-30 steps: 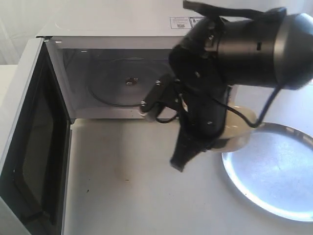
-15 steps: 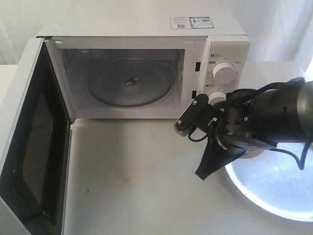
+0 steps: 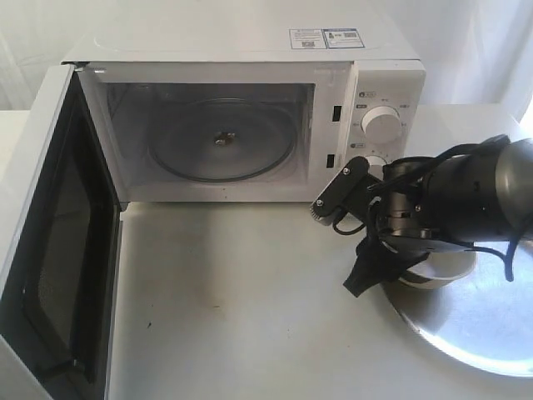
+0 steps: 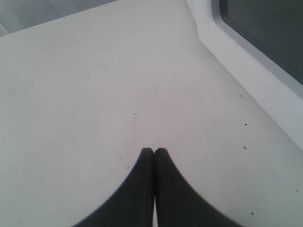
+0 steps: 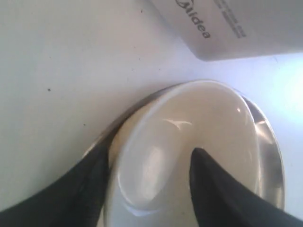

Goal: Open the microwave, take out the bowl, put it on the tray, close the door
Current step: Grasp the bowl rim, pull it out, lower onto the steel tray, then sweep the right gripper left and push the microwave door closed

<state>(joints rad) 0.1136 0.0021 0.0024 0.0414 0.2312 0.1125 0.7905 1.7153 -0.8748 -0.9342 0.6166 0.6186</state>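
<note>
The white microwave point(image 3: 250, 50) stands with its door point(image 3: 50, 250) swung wide open to the left, and its cavity holds only the glass turntable point(image 3: 221, 137). The cream bowl point(image 3: 440, 271) sits on the far-left part of the silver tray point(image 3: 483, 333). In the right wrist view the bowl point(image 5: 199, 118) rests on the tray point(image 5: 272, 156). My right gripper point(image 5: 149, 151) is open, one finger inside the bowl and one outside its wall. My left gripper point(image 4: 154, 150) is shut and empty, low over the table beside the door point(image 4: 246, 66).
The microwave's knobs point(image 3: 381, 123) stand just behind my right arm point(image 3: 450, 204). Bare white tabletop point(image 3: 233, 292) lies between the open door and the tray. The microwave's front corner with the Midea logo point(image 5: 196, 21) is close to the bowl.
My right arm came down and to the right with the bowl from in front of the microwave. The bowl now rests on the tray, and the fingers stand apart around its wall.
</note>
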